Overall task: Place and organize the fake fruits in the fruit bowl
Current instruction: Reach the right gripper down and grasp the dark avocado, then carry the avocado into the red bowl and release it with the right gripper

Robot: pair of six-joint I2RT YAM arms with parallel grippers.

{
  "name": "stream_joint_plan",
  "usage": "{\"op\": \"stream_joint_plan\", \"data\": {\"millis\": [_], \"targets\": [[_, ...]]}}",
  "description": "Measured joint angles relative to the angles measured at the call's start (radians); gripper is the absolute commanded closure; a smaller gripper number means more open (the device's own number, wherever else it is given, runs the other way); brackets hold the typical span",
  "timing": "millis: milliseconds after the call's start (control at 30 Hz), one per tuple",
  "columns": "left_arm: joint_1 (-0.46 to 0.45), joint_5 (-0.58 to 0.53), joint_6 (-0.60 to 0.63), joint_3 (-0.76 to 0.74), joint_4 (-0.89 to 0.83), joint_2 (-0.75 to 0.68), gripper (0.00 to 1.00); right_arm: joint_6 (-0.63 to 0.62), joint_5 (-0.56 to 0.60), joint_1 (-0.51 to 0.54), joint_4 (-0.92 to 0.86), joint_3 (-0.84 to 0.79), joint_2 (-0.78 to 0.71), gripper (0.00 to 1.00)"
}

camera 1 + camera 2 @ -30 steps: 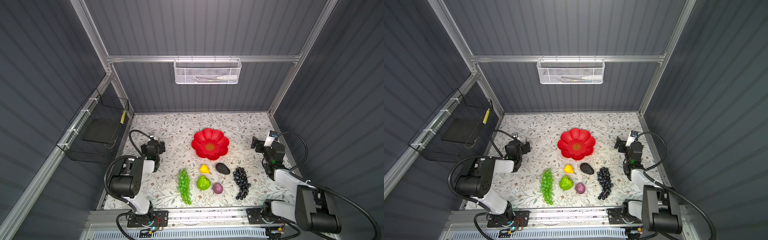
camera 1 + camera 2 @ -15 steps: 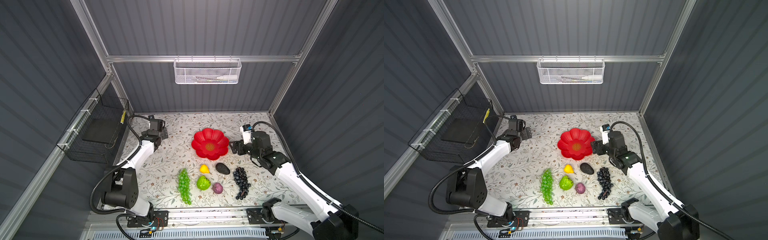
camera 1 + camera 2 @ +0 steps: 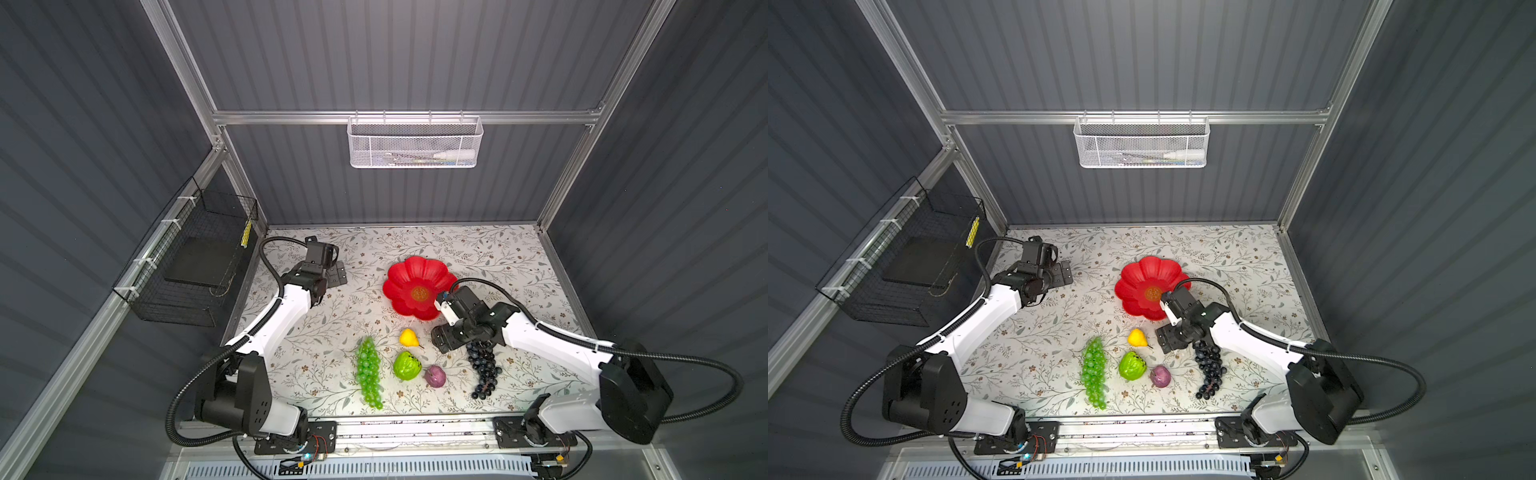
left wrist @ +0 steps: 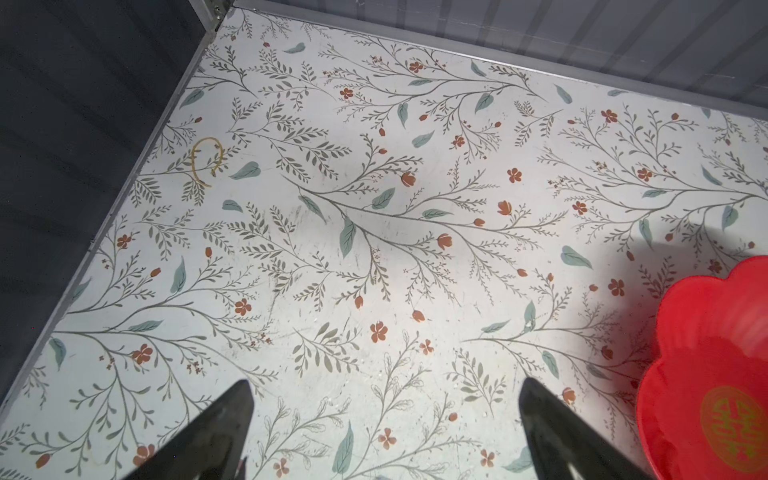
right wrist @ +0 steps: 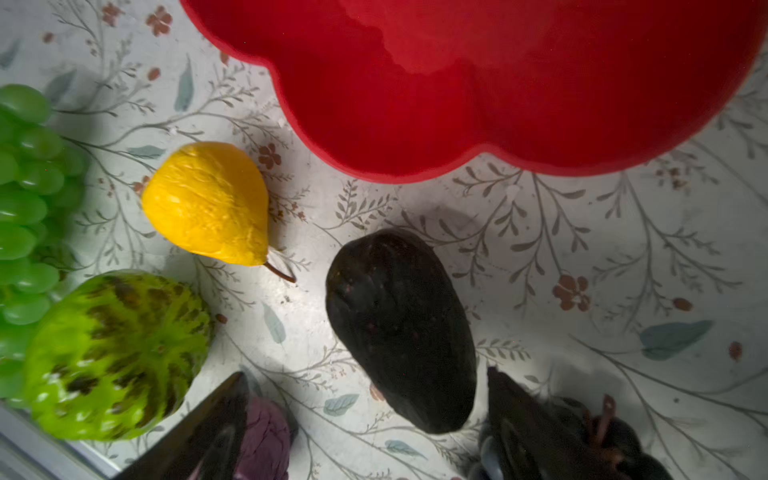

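Nearest, the green grape bunch (image 3: 368,371) and dark grape bunch (image 3: 482,365) lay on the counter (image 3: 332,324), likely floppy. Beyond them, the right jaws stood wide and empty either side of the black avocado (image 5: 399,328), which looked light, stiff and slick, best pinched across its middle. The empty red flower bowl (image 3: 399,282) sat just behind, and the left jaws gaped wide over bare counter

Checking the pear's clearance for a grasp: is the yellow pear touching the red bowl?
Apart. The right wrist view shows bare patterned table between the yellow pear and the red bowl's rim.
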Motion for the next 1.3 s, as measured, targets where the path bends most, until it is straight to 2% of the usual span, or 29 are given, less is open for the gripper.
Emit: {"op": "stream_joint_plan", "data": {"millis": [367, 867, 1033, 1300], "targets": [[0.000, 0.016, -0.016, 0.000, 0.000, 0.000, 0.00, -0.001, 0.012, -0.003, 0.039, 0.021, 0.126, 0.17], [0.000, 0.025, -0.031, 0.013, -0.015, 0.000, 0.00, 0.027, 0.019, -0.002, 0.098, 0.036, 0.187, 0.40], [0.000, 0.024, -0.031, 0.013, -0.024, 0.000, 0.00, 0.039, 0.020, -0.002, 0.109, 0.002, 0.142, 0.46], [0.000, 0.029, -0.050, 0.021, -0.058, -0.002, 0.00, 0.083, 0.018, -0.002, 0.042, -0.029, -0.056, 0.48]]}}
